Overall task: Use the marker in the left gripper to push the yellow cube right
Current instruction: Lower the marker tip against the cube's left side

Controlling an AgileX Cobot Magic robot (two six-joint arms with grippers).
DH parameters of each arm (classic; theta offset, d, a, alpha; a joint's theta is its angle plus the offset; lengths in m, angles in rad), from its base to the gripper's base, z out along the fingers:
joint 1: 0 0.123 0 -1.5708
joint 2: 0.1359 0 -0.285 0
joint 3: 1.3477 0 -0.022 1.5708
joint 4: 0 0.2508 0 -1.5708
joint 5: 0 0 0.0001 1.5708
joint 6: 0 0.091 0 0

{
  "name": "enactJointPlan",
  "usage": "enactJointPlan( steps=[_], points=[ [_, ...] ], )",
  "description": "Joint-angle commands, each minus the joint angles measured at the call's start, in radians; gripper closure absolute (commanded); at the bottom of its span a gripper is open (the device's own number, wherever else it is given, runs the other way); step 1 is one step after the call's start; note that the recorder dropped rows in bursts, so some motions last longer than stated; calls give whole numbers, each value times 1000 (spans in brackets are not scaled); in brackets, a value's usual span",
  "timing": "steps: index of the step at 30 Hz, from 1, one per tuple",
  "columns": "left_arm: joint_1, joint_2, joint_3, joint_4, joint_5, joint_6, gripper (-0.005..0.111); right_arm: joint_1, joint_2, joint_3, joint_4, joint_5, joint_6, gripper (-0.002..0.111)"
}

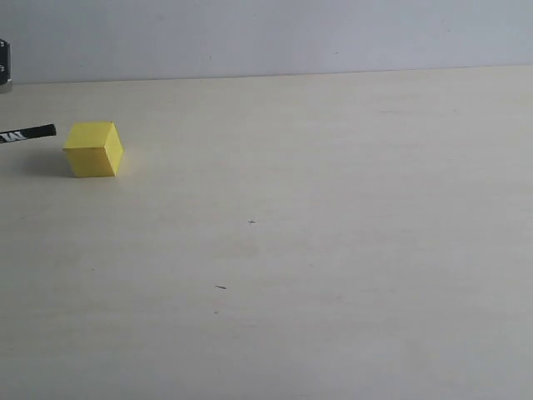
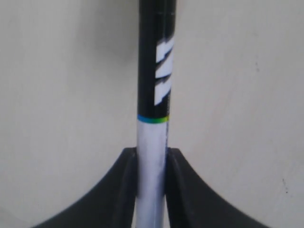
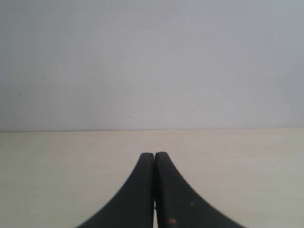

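Marker (image 2: 153,90) clamped in left gripper (image 2: 152,159) jaws, tip just beside yellow cube (image 1: 92,149), right gripper (image 3: 154,156) jaws together

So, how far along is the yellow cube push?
Done: the left gripper grips the white-and-black marker. In hand: its black tip sits just left of the small yellow cube, contact unclear. Left: the rightward push; the cube stands near the exterior view's left edge.

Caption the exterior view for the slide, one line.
A marker juts in from the left edge, its black tip close to the yellow cube on a pale tabletop.
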State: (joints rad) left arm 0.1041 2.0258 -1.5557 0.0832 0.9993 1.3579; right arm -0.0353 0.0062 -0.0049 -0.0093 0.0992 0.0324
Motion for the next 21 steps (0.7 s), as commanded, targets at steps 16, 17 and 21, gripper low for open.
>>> enactJointPlan(
  steps=[16, 17, 21],
  points=[
    [67, 131, -10, -32, -120, 195, 107, -6, -6, 5, 2, -11, -4, 108],
    [68, 135, -18, -44, -118, 206, 107, -6, -6, 5, 2, -11, -4, 108],
    [97, 164, -72, -221, -69, 291, 107, -6, -6, 5, 2, -11, -4, 108]
  ],
)
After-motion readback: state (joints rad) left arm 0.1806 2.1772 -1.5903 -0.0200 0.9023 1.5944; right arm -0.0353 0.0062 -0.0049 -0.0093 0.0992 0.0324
